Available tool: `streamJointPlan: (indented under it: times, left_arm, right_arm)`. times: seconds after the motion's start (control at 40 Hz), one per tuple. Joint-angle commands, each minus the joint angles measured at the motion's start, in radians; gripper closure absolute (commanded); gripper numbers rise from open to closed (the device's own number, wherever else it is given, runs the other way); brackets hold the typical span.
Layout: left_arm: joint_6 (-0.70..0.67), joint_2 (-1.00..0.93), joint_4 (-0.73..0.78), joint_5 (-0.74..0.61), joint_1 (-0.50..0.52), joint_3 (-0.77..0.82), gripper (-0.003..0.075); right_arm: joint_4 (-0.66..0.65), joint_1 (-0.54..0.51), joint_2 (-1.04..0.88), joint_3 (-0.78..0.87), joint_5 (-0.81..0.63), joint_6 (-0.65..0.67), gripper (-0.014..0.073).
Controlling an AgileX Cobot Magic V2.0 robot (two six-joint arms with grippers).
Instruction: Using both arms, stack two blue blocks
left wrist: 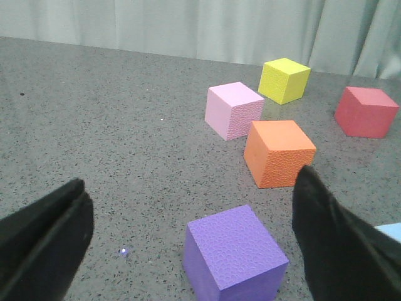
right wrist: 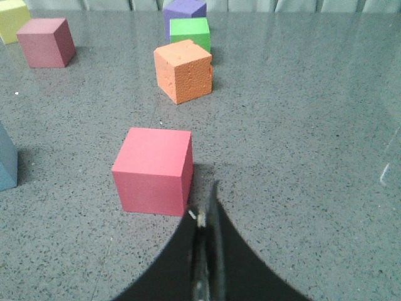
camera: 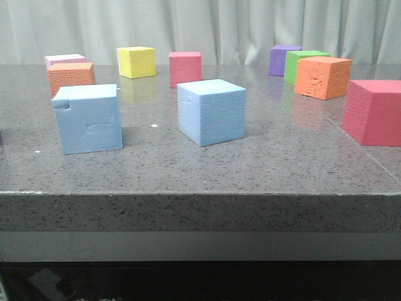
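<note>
Blue blocks: both sit apart on the table [camera: 263, 166], unstacked and untouched.

You will find the chipped blue block [camera: 88, 118] front left and the plain blue block [camera: 210, 111] near centre, a gap between them. Your left gripper [left wrist: 194, 241] is spread wide above a purple cube [left wrist: 233, 256]. Your right gripper [right wrist: 205, 216] is pressed closed, empty, beside a pink cube [right wrist: 153, 169].

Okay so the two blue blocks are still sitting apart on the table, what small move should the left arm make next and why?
Probably swing the left gripper toward the dented blue block. Its fingers are spread wide and empty, over a purple cube instead. Both blue blocks stand apart and untouched, the plainer blue block beside it. The right gripper looks shut.
</note>
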Motion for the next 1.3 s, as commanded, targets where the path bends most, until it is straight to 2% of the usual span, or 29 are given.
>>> streamJointPlan:
  times: [0.0,0.6,0.8,1.0,1.28]
  left_arm:
    - [-0.005,0.004,0.0,-0.082,0.001,-0.038,0.0092]
    - [-0.005,0.004,-0.045,-0.092,-0.001,-0.038,0.0092]
    - [-0.005,0.04,-0.045,-0.081,-0.019,-0.089,0.0092]
    - [-0.001,0.134,-0.036,-0.02,-0.154,-0.207,0.0092]
    - [-0.001,0.346,0.036,0.196,-0.357,-0.4,0.0092]
  right_arm:
    - [0.002,-0.004,-0.048,0.026,-0.126,-0.012,0.0665]
    - [0.002,-0.002,-0.063,0.038,-0.155,-0.012,0.0665]
    - [0.002,-0.002,-0.063,0.038,-0.155,-0.012,0.0665]
    - [0.002,-0.002,-0.063,0.038,-0.155,-0.012,0.0665]
    - [0.002,-0.002,-0.063,0.038,-0.154,-0.012,0.0665]
